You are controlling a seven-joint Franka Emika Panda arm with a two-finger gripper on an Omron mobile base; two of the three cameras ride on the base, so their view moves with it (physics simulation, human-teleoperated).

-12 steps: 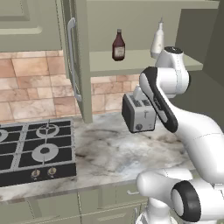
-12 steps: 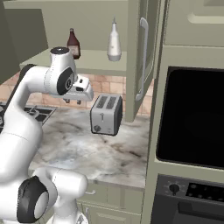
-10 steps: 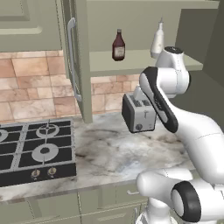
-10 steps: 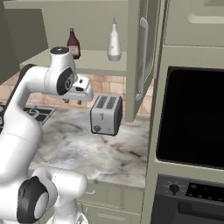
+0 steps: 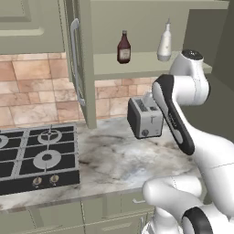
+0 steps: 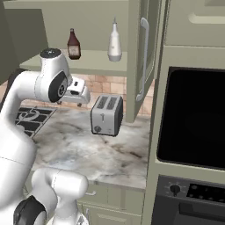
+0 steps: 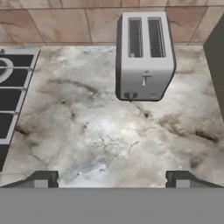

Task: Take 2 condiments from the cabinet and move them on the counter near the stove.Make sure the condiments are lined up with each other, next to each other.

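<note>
Nothing is moved yet, as you can judge from the left base view. At lower left sits the stove [image 5: 36, 157], with bare marble table [image 5: 114, 160] beside it. At upper centre, the dark bottle [image 5: 123, 47] and white bottle [image 5: 164, 42] stand on the cabinet [image 5: 151, 64] shelf. Your end effector [image 7: 111, 178] hangs open and empty above the table.

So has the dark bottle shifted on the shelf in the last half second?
No. The dark bottle stands left of the white bottle, as before.
</note>
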